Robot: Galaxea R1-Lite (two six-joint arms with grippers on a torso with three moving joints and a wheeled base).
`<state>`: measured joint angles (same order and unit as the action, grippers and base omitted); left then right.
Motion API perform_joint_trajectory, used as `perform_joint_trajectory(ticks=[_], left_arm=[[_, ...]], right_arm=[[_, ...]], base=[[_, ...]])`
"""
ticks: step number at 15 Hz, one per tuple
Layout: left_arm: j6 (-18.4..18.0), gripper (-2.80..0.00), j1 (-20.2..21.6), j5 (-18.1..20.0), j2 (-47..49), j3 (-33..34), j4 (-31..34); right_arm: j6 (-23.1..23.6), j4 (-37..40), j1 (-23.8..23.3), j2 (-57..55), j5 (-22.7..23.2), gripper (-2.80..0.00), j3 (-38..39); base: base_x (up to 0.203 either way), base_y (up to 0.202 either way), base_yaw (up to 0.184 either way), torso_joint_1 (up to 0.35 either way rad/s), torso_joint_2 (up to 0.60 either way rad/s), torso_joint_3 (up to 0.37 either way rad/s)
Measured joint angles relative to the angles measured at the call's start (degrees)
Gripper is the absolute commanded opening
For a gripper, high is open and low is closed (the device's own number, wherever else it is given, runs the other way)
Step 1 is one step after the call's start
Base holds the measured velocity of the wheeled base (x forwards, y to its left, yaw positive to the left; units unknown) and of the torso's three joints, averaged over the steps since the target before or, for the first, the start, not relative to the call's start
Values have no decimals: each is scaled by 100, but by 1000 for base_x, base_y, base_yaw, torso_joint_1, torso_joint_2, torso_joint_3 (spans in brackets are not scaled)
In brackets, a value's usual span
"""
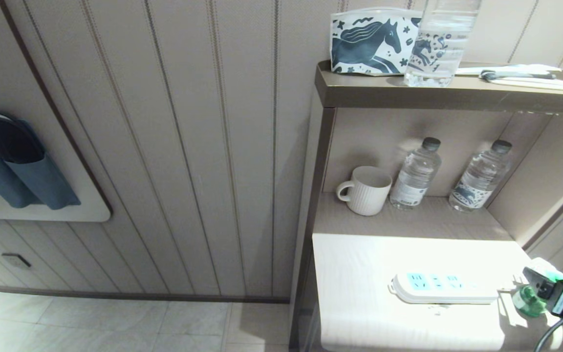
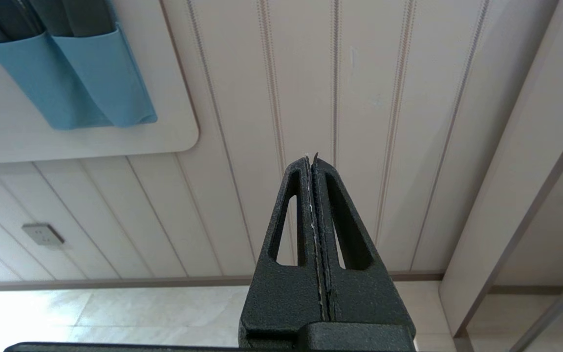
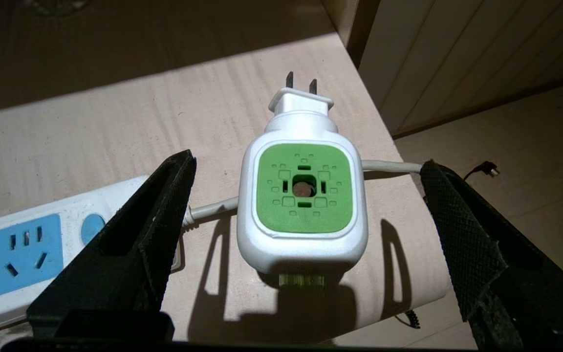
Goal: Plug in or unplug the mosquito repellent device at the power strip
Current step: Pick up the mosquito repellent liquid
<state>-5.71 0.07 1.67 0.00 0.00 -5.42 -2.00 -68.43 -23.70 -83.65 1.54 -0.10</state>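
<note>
The mosquito repellent device [image 3: 303, 195] lies on the pale tabletop [image 1: 359, 303] with its green face up and its two plug prongs bare, in no socket. It rests across the thin white cord [image 3: 391, 166], near the table's right edge. My right gripper [image 3: 308, 161] is open, one finger on each side of the device, touching nothing. In the head view the device [image 1: 530, 298] shows just under that gripper [image 1: 538, 286]. The power strip [image 1: 440, 288] lies flat to the left, its blue sockets [image 3: 25, 252] empty. My left gripper [image 2: 311, 159] is shut, parked facing the wall.
A white mug [image 1: 367, 190] and two water bottles [image 1: 416, 173] [image 1: 479, 176] stand in the shelf niche behind the tabletop. The upper shelf [image 1: 359, 90] carries a horse-print pouch [image 1: 369, 41] and a large bottle [image 1: 440, 41]. Slippers hang in a wall holder [image 1: 12, 161].
</note>
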Motion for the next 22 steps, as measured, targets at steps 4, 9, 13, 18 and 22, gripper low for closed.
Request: perform_joint_trajectory(ticks=[4,9,13,18,22], left_arm=[[0,-280,0,0,0,0,1],[1,-280,2,-2,0,0,0],[1,-280,2,-2,0,0,0],[1,-280,2,-2,0,0,2],[-2,-280,2,-2,0,0,0]], right_arm=[[91,-10,2,268,-16,0,0],[250,-16,-2,647,-99,0,0],[260,29,-2,827,-154,0,0],[260,65,0,920,-154,0,0],[252,76,2,979,-154,0,0]], base=[[0,0,0,0,0,0],[0,0,0,0,0,0],[0,0,0,0,0,0],[0,0,0,-124,286,160],[0,0,0,-207,488,275]])
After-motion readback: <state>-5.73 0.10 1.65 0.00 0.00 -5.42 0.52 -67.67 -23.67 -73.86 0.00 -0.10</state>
